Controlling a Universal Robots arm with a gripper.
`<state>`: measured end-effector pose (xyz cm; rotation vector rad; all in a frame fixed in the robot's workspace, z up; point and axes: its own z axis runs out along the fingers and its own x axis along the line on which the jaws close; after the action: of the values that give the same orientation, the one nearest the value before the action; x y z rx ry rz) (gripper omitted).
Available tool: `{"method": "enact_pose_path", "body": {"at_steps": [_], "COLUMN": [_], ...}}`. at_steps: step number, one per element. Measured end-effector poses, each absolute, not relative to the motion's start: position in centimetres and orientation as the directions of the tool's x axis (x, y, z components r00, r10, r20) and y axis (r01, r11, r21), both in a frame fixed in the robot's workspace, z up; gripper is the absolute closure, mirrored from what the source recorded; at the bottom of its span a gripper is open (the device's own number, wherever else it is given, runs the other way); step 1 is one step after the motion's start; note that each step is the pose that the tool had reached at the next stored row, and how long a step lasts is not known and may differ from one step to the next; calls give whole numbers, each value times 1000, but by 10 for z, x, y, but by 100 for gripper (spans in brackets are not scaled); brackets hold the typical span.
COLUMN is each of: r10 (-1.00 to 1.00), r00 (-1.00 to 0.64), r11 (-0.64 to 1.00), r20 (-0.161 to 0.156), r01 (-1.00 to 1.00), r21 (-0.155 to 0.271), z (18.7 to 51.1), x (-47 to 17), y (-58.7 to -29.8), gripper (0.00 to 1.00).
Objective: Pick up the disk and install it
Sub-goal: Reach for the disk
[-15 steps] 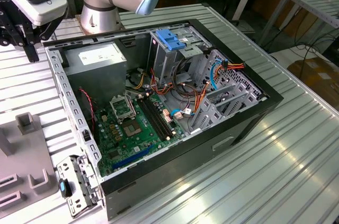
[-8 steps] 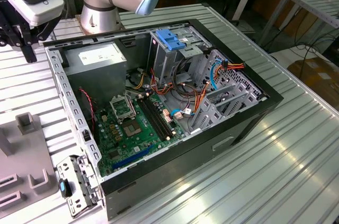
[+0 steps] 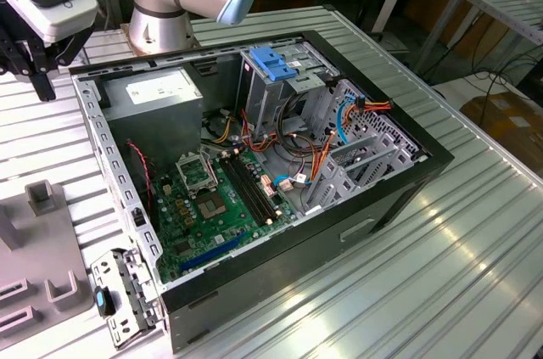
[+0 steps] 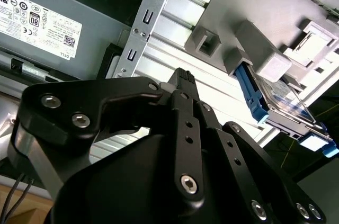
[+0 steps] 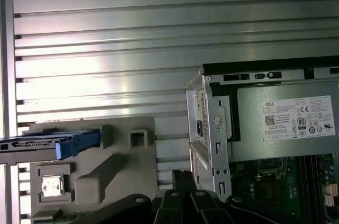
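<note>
while the disk (image 4: 280, 105) sat in its holder, the gripper (image 4: 183, 74) hung shut and empty

the disk, with its blue rails, rested in a slot of the grey holder (image 5: 114, 173) on the ribbed metal table (image 5: 159, 38), near the open computer case (image 3: 280, 278). the gripper was over the table between holder and case, its fingers pressed together on nothing, apart from the disk.
</note>
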<state>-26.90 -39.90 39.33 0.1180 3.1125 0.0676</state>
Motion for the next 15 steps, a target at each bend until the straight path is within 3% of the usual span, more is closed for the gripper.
{"method": "enact_pose_path", "body": {"at_steps": [15], "r10": [76], "r00": [-997], "r11": [996], "r20": [-24], "r01": [75], "r21": [44], "z": [393], "x": [-280], "y": [-399], "gripper": [89]}}
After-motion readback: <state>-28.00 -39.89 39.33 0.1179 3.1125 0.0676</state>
